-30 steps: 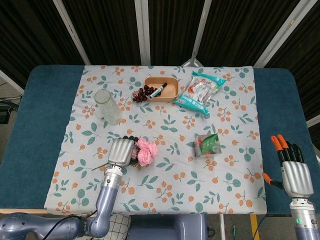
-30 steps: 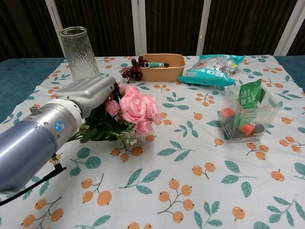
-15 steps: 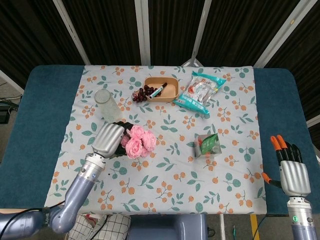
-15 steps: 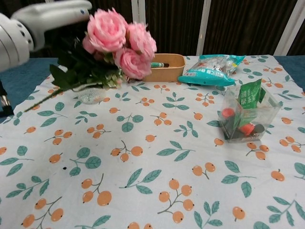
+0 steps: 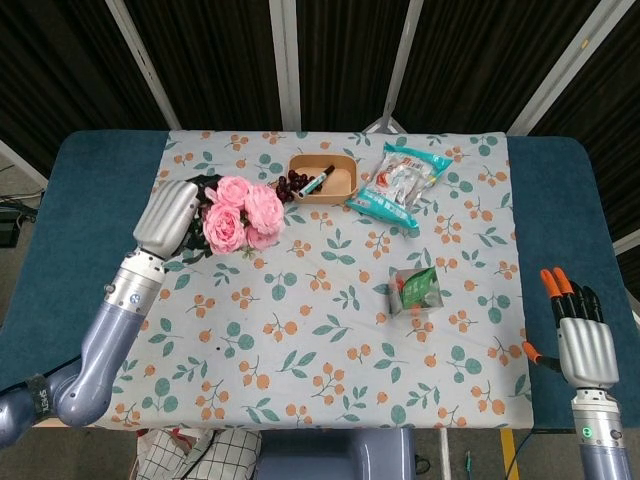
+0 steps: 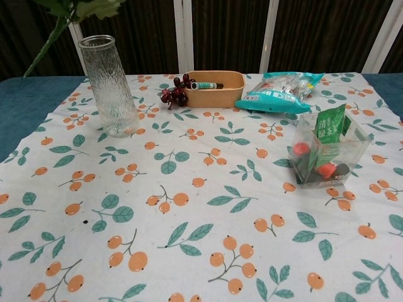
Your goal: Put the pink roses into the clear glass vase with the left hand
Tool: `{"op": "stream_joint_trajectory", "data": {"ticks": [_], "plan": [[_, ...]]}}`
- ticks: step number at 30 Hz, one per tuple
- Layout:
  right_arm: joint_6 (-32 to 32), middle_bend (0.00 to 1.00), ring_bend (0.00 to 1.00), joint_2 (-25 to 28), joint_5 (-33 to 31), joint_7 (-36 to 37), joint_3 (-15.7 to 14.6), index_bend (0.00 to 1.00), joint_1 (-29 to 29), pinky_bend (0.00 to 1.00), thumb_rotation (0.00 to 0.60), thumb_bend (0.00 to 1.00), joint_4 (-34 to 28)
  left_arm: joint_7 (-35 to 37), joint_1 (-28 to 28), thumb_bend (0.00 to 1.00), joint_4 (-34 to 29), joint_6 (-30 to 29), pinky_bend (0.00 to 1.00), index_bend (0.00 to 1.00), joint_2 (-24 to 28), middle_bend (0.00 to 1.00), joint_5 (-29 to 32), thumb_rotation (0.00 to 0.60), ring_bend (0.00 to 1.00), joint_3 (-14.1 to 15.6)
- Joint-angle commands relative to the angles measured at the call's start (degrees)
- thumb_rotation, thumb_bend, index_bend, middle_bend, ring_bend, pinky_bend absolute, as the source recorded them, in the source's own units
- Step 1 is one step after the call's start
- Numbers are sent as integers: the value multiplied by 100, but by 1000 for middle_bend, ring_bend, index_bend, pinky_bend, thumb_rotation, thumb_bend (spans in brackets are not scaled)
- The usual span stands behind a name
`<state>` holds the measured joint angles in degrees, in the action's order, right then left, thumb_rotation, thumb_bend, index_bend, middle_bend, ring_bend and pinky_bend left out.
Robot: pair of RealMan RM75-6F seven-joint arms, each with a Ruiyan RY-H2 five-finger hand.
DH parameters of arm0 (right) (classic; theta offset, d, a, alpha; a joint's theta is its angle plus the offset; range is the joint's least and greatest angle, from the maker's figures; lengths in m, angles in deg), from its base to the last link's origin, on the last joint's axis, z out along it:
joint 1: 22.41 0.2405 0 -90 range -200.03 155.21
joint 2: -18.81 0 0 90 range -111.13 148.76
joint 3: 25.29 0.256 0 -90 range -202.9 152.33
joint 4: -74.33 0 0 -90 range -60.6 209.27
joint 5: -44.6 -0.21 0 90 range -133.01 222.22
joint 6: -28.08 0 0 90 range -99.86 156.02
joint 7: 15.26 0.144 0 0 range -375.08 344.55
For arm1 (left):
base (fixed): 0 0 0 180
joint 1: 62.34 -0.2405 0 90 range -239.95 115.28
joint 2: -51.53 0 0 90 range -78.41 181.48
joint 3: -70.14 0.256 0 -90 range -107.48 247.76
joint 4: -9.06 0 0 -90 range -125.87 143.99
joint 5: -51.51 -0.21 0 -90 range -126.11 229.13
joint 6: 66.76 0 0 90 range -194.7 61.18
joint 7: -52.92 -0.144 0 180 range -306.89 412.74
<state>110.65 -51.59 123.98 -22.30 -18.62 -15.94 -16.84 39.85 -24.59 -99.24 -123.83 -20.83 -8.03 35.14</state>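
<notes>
My left hand (image 5: 168, 218) holds the bunch of pink roses (image 5: 240, 211) up in the air over the back left of the table, blooms pointing right. The head view shows no vase; the hand and flowers cover that spot. In the chest view the clear glass vase (image 6: 113, 85) stands upright and empty at the back left. Only the green stem (image 6: 43, 48) and some leaves (image 6: 82, 7) of the bunch show there, above the vase at the top edge. My right hand (image 5: 584, 338) hovers near the right front corner, fingers straight and apart, holding nothing.
A tan box (image 5: 323, 180) with a pen in it sits at the back, dark grapes (image 5: 283, 187) beside it. A snack bag (image 5: 400, 184) lies to its right. A clear container (image 5: 415, 290) with a green packet stands right of centre.
My left hand has lifted the roses from the cloth and carried them back and left, up over the vase. The right hand has hardly moved.
</notes>
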Motion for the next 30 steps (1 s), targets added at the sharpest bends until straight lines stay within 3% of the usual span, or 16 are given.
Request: {"op": "stream_joint_trajectory", "data": {"ticks": [1, 8, 13, 20, 30], "plan": [[5, 3, 40, -9, 5, 37, 8, 0, 0, 11, 600, 204, 34, 139, 201, 351, 325, -142, 520, 475, -36, 448, -82, 600, 437, -141], [-57, 3, 40, -37, -28, 66, 29, 0, 37, 11, 600, 204, 119, 888, 436, 351, 769, -457, 521, 477, -374, 444, -423, 600, 437, -253], [-127, 3, 40, -73, -107, 50, 51, 0, 65, 10, 600, 204, 190, 1323, 624, 351, 1019, -392, 531, 482, -451, 444, -319, 600, 437, -348], [-138, 3, 40, -61, -219, 95, 104, 0, 57, 11, 600, 204, 232, 1222, 885, 351, 1495, -543, 542, 484, -583, 443, -310, 600, 437, -313], [-209, 3, 40, -70, -346, 23, 125, 0, 69, 10, 600, 204, 261, 2095, 1154, 401, 2706, -1041, 579, 480, -1209, 435, -857, 600, 441, -119]]}}
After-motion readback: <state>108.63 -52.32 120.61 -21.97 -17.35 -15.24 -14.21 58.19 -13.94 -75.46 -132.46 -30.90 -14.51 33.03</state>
